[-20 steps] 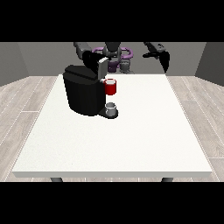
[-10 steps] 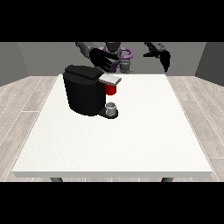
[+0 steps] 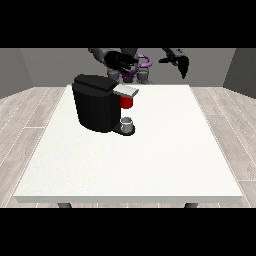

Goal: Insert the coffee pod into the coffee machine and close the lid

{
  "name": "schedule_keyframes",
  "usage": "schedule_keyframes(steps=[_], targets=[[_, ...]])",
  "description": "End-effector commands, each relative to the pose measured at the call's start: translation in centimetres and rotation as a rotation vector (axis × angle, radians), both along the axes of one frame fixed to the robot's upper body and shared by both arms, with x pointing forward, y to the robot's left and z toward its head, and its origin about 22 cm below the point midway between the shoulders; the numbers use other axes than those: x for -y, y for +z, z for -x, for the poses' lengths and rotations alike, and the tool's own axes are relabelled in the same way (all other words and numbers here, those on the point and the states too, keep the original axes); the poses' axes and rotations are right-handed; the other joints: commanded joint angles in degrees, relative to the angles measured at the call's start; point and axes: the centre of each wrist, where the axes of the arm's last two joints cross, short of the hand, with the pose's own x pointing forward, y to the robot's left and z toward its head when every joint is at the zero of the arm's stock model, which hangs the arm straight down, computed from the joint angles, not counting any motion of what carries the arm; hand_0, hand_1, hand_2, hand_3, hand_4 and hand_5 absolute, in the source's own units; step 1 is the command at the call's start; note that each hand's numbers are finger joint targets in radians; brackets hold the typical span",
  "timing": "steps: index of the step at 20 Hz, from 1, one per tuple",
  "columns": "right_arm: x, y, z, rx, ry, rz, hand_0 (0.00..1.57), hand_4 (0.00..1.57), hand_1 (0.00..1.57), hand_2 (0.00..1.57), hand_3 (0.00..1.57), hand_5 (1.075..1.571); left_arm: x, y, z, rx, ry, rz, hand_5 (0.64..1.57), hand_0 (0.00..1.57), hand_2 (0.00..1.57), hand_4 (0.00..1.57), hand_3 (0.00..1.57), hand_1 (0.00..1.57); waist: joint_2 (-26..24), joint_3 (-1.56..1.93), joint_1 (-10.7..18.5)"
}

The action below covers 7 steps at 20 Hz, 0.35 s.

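Note:
The black coffee machine (image 3: 99,106) stands on the white table (image 3: 150,160), left of the middle and towards the back. Its grey lid (image 3: 125,90) lies flat over the brew head, with a red thing at the machine (image 3: 127,102) just under it. A small grey thing (image 3: 127,124) sits on the machine's base below the spout. The hand at the view's left (image 3: 120,61) hovers above and behind the lid with fingers spread, touching nothing. The hand at the view's right (image 3: 180,63) hangs raised beyond the table's back edge, fingers relaxed and holding nothing.
The robot's torso (image 3: 131,67) stands behind the back edge. Bare white tabletop stretches in front of the machine and to its right. A grey wood floor surrounds the table.
The grey lid, tilted up a second ago, now lies flat. The hand at the view's left came down onto it, then lifted up and back. The other hand barely moved.

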Motion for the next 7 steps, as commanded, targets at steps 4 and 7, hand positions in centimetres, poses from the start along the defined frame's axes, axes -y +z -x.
schedule_keyframes(steps=[4,7], targets=[[-0.6,-3.7,3.6,-0.057,0.086,-0.190,0.00,0.29,0.00,0.00,0.00,1.571,-0.3,-2.6,1.3,-0.030,0.048,0.016,1.571,0.00,0.00,0.19,0.00,0.00,-4.9,0.00,-5.4],[1.1,-9.2,7.5,-0.178,0.009,-0.225,0.00,0.16,0.00,0.00,0.00,1.571,-2.2,-4.0,3.2,-0.120,0.103,0.018,1.571,0.00,0.00,0.19,0.00,0.00,-9.4,0.02,-7.3]])
